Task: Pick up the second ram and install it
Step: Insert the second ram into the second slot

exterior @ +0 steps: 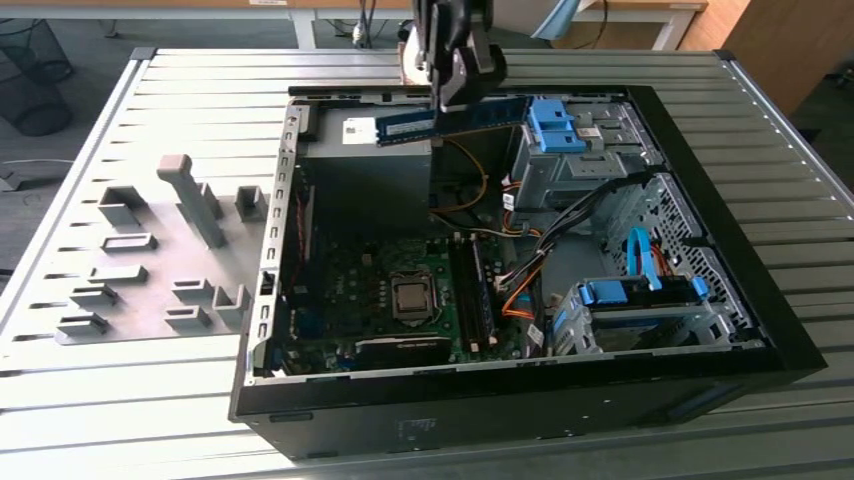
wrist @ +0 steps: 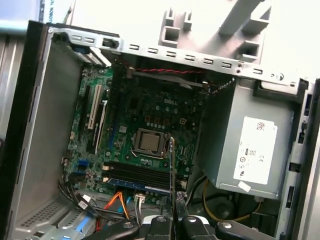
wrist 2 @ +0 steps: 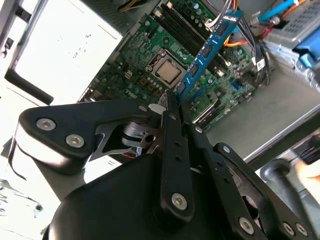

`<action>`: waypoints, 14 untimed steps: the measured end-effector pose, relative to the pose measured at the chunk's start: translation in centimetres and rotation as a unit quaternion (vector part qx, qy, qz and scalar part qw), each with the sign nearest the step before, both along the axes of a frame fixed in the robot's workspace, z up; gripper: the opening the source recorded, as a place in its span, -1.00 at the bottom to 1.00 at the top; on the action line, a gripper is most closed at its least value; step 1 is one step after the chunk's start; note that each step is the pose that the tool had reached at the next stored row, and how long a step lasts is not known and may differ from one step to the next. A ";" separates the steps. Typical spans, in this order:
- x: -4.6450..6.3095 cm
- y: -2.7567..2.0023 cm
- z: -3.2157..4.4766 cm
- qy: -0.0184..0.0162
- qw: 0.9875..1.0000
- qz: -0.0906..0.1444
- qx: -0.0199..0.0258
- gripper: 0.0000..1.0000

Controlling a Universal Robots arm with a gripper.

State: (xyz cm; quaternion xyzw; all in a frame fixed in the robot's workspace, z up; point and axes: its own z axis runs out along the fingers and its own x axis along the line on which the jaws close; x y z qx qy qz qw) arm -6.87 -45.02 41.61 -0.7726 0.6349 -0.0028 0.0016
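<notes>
Pincer (exterior: 451, 100) clamped on second ram (exterior: 447, 120), strip jutting out either side of my grip | ram roughly level, over open computer case (exterior: 534, 405) | motherboard (wrist: 150, 115) well below my pincer | memory slots (wrist: 135, 175) beneath ram's edge, one perhaps already filled | gray holder blocks (exterior: 147, 270) well away from pincer

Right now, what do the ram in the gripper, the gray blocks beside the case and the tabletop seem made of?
The second ram, clamped in the gripper: rigid circuit board, blue coated face, matte black chips. The gray blocks: probably plastic, uniform matte gray without glints. The table: likely aluminium, pale silvery slats with a soft sheen.
</notes>
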 end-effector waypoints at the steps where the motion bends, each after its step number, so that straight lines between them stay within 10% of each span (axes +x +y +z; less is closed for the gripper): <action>1: 0.0 0.00 -0.01 0.000 1.000 0.009 0.000 -0.72; 7: 0.0 0.00 -0.07 0.000 0.998 0.061 0.000 -0.72; 14: 0.0 0.00 -0.14 0.000 0.993 0.121 0.000 -0.72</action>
